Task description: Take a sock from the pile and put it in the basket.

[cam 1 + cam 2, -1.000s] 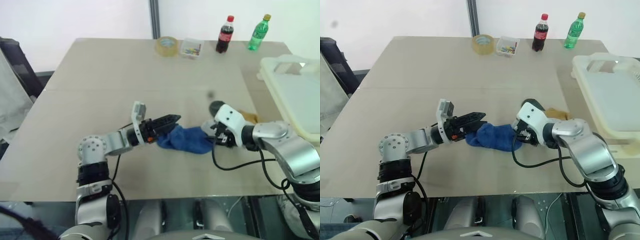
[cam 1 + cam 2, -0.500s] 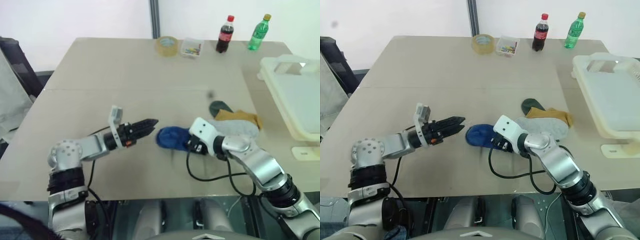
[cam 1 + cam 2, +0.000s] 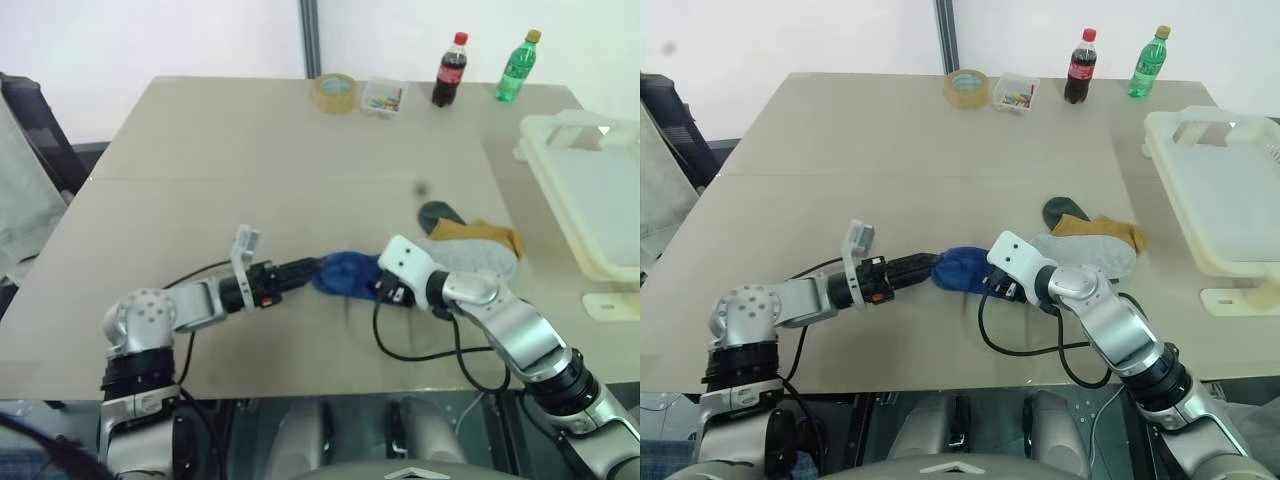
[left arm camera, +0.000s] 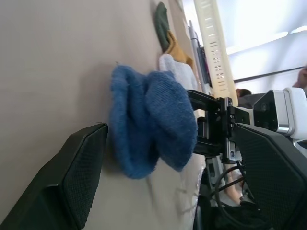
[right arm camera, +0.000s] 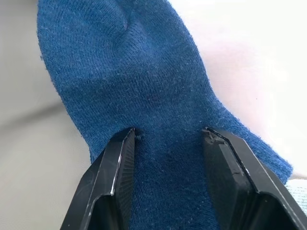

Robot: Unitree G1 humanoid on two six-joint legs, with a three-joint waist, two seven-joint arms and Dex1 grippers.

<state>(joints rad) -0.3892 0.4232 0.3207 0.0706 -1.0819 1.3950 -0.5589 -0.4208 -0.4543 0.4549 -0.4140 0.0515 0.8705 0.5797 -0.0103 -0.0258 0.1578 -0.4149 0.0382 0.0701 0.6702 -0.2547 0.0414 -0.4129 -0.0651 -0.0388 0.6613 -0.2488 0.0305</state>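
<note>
While the right hand point(image 5: 165, 158) pinches the royal-blue knit sock point(image 3: 962, 268) and the left hand point(image 4: 172, 177) gapes, the cream plastic basket point(image 3: 1225, 205) waits, unfilled.

Counting up on the tabletop point(image 3: 200, 150): four socks in sight, one blue sock point(image 3: 345, 272), one grey-white sock point(image 3: 470, 262), one mustard-yellow sock point(image 3: 485, 233), one dark green sock point(image 3: 437, 213). Two bottles, a cola bottle point(image 3: 450, 70) and a green bottle point(image 3: 516, 66). One tape roll point(image 3: 333, 92), one clear box point(image 3: 382, 97), one cream basket point(image 3: 590, 190).
</note>
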